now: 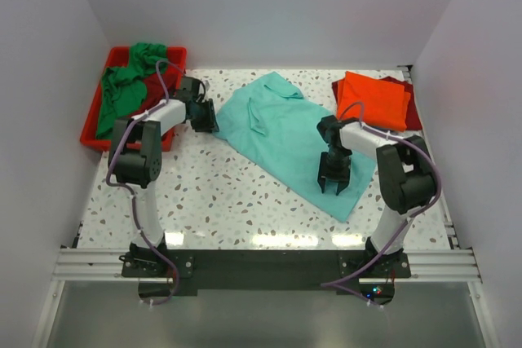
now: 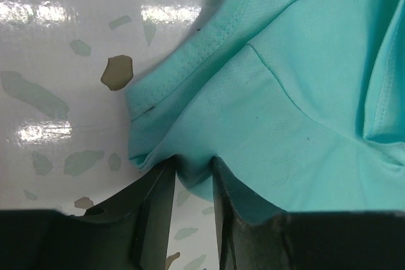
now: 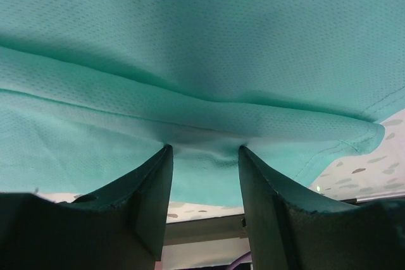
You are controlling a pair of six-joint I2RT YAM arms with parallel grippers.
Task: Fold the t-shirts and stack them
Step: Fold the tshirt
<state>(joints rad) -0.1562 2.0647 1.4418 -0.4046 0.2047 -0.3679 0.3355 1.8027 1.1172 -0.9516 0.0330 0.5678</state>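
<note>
Mid-frame, left pincer (image 1: 210, 124) clamps the unfolded teal shirt (image 1: 277, 132), right pincer part open over it; orange shirt (image 1: 373, 99) lies folded upper right, green shirt (image 1: 122, 91) waits.

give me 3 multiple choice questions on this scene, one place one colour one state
1. Where does the orange t-shirt lie?
A. in the tray
B. far right of the table, on a dark red shirt
C. under the left arm
2. What colour is the spread t-shirt?
A. light teal
B. green
C. dark red
3. How is the left gripper?
A. open above bare table
B. shut on a green shirt
C. shut on the spread t-shirt's edge
Key: 1 B, the top view shows it there; 2 A, teal in every view; 3 C, the left wrist view shows cloth pinched in it.
</note>
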